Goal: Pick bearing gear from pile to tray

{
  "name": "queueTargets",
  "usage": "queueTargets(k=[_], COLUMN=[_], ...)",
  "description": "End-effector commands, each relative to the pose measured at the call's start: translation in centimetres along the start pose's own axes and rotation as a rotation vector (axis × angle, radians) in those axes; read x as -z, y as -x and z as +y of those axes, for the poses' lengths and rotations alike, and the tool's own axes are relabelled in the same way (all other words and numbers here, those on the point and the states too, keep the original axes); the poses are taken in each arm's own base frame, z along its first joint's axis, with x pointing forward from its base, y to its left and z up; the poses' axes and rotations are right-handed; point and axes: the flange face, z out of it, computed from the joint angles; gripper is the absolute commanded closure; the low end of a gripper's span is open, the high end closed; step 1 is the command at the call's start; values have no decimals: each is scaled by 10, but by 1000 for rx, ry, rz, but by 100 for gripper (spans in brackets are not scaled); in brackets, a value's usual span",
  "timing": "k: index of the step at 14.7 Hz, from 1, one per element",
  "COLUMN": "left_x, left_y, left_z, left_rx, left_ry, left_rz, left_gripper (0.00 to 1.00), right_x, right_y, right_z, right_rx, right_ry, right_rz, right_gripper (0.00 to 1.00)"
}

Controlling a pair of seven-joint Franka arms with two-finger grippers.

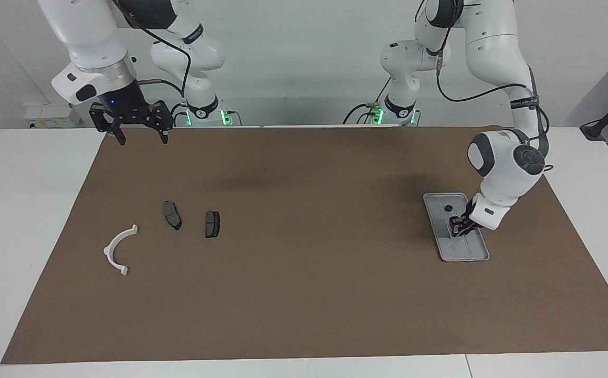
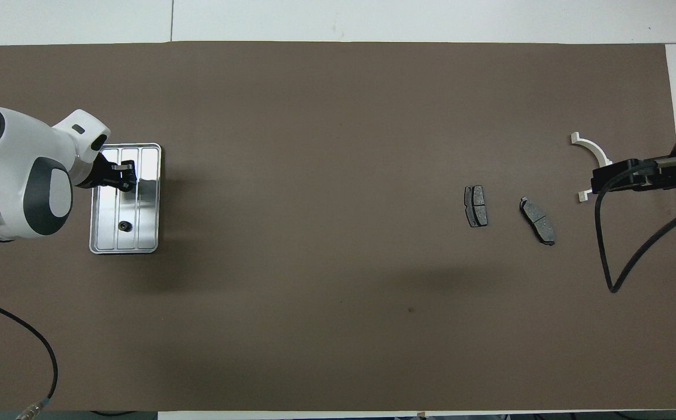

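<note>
The silver-grey tray [image 1: 468,250] lies on the brown mat at the left arm's end and also shows in the overhead view [image 2: 142,207]. A tiny black round piece [image 1: 448,208] lies in it, in the part nearer to the robots [image 2: 123,225]. My left gripper [image 1: 457,229] is down inside the tray [image 2: 122,177]. The pile at the right arm's end holds a white half-ring bracket [image 1: 116,248] and two dark grey brake-pad pieces [image 1: 172,215] [image 1: 212,224]. My right gripper [image 1: 143,139] is open and empty, raised over the mat on the pile's side.
The brown mat [image 1: 304,294] covers most of the white table. In the overhead view the right gripper [image 2: 613,175] and its black cable [image 2: 606,256] overlap the bracket [image 2: 592,149]. The pads [image 2: 476,206] [image 2: 538,220] lie apart from it.
</note>
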Motion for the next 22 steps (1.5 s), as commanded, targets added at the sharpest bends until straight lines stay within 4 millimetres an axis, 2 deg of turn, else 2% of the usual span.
queueTargets(k=[1,3,4,5,6,7,10,12,16,19,21,22], left_x=[-5,-6,-5,-6,-6,-6,11,53,149,217,246,249], left_y=[5,5,5,5,6,6,6,10,37,60,79,83], left_z=[-1,0,0,0,0,0,1,-3,-23,-21,-19,-19], left_rx=[-5,-6,-6,-6,-9,-7,-3,2,26,28,24,23], left_ry=[12,12,12,12,11,10,11,9,2,-3,-5,-6], left_rz=[15,14,15,14,12,5,-5,-3,-54,-86,-75,-87], left_gripper=[100,100,96,84,34,0,0,0,0,0,0,0], right_x=[3,2,2,2,3,3,3,3,3,4,3,3], right_y=[1,0,0,0,1,1,1,1,1,2,2,2], right_z=[3,3,5,5,5,5,5,5,4,7,6,6], right_rx=[-22,-24,-27,-27,-25,-27,-25,-25,-24,-28,-27,-27], right_ry=[-11,-11,-11,-10,-10,-11,-11,-10,-10,-11,-11,-11], right_rz=[15,15,15,15,15,15,14,12,11,14,12,12], right_gripper=[0,0,0,0,0,0,0,0,0,0,0,0])
